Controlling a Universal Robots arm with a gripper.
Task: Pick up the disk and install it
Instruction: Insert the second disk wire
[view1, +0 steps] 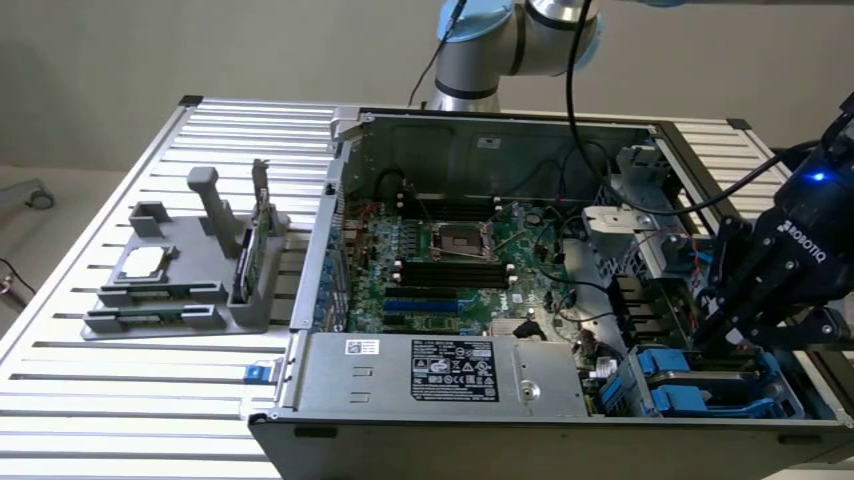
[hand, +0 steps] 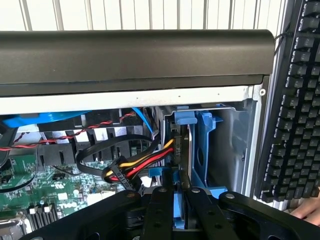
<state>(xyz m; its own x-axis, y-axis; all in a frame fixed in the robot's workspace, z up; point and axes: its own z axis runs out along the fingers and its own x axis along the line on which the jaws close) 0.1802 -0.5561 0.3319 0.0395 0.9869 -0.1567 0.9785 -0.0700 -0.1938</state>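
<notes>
One arm is at work inside an open computer case (view1: 400, 130) lying on a slatted table (view1: 107, 400). Exterior view: the gripper (view1: 742, 335) reaches down into the drive bay at the case's corner on that view's right, directly above blue carriers (view1: 674, 385). The disk itself cannot be told apart from the carriers here. Whether the fingers are closed is not legible from this angle. The motherboard (view1: 441, 270) fills the case floor, a power supply (view1: 441, 370) sits at the near edge, and a grey fixture rack (view1: 187, 280) holding small parts stands on the table at that view's left, well apart from the work. Wrist view: the black fingers (hand: 160, 215) stand close together on a thin blue-framed edge, judged to be the disk (hand: 179, 210), upright in the bay beside an empty blue caddy (hand: 205, 150). The jaws appear nearly closed on it, though actual contact is hidden. A bundle of power cables (hand: 135, 167), black, yellow and red, runs right beside the disk's slot, touching or nearly so. A keyboard (hand: 295, 100) lies outside the case wall, and part of a hand (hand: 307, 210) shows by it. Risks, as judged: the cable bundle could catch between disk and bay, causing a jam; a tilted disk could bind in the rails; the hand nearby is a hazard should the arm swing outward.
</notes>
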